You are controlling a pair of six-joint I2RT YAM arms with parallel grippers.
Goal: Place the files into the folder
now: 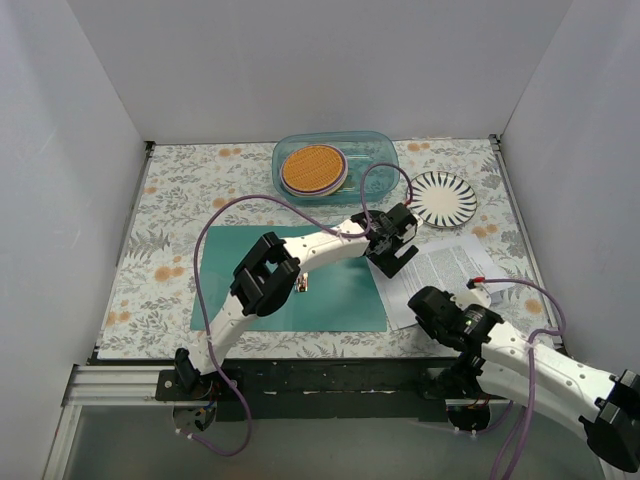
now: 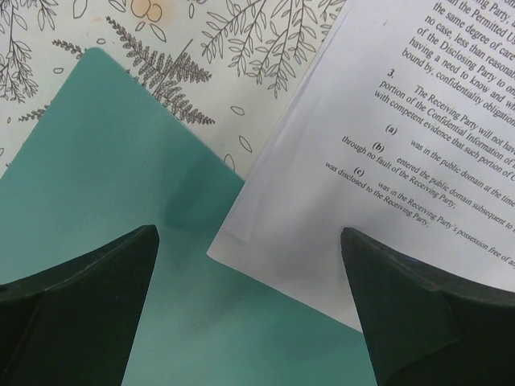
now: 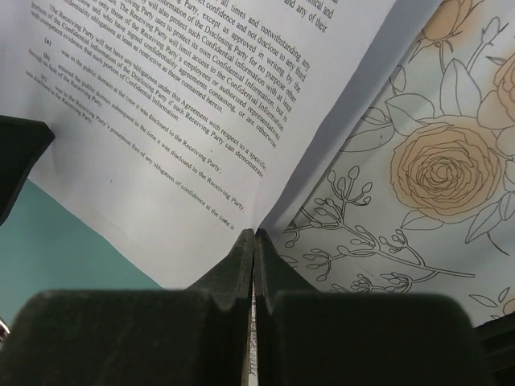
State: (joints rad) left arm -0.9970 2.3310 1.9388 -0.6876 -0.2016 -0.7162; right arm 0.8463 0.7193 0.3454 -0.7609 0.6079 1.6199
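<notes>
Folder (image 1: 290, 285): teal, thin, lying flat | files (image 1: 445, 270): white densely printed sheets just right of it, one corner overlapping its edge, near edge pinched in my right gripper (image 3: 254, 235)

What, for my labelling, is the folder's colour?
Teal-green; the folder shows best in the top external view.
</notes>
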